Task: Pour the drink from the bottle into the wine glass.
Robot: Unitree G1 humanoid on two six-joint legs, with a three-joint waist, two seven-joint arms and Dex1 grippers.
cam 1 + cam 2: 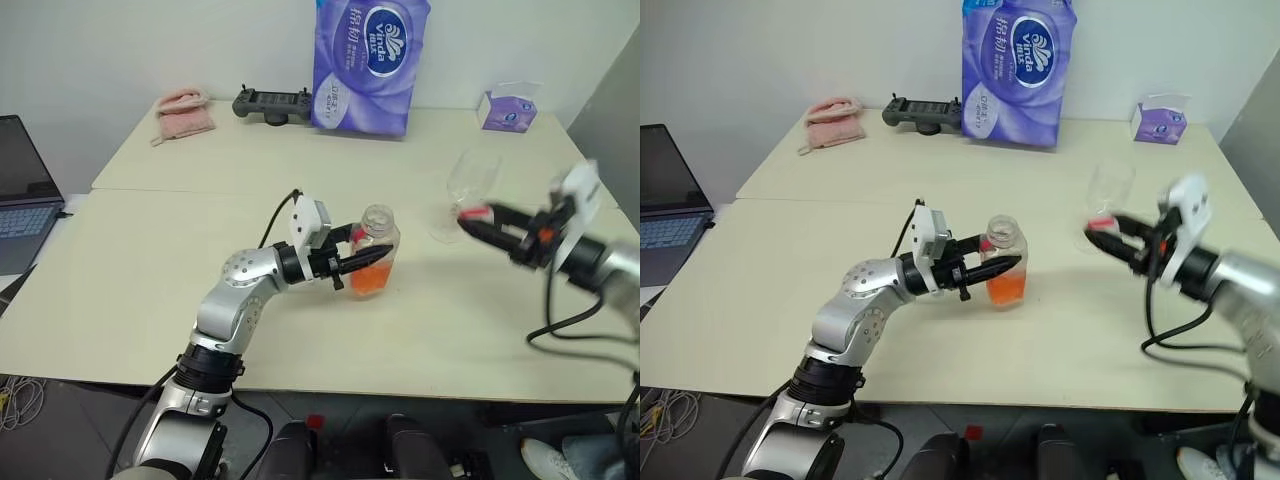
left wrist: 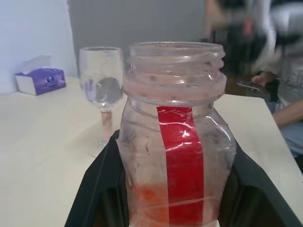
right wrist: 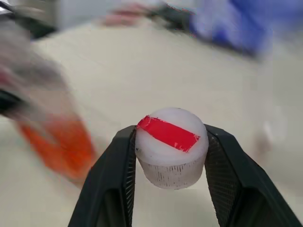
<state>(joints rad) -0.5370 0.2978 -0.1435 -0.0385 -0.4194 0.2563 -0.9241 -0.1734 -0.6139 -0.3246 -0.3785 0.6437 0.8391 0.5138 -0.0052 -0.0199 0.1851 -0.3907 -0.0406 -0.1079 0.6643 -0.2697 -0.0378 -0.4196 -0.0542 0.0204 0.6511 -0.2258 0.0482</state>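
Note:
The bottle (image 1: 380, 228) stands upright near the table's middle with its cap off and its mouth open. The orange-red drink (image 1: 368, 282) fills its lower part. My left gripper (image 1: 372, 256) is shut on the bottle's body, its black fingers (image 2: 102, 189) on both sides of the red label strip. The empty wine glass (image 1: 472, 180) stands upright to the right, apart from the bottle, and is also in the left wrist view (image 2: 100, 78). In front of the glass, my right gripper (image 1: 470, 222) is shut on the white cap with a red strip (image 3: 171, 146).
Along the table's far edge stand a purple tissue pack (image 1: 368, 62), a small purple tissue box (image 1: 510, 108), a black controller (image 1: 272, 103) and a pink cloth (image 1: 184, 114). A laptop (image 1: 22, 195) sits off the table's left. A seated person (image 2: 284, 94) is beyond the table's right end.

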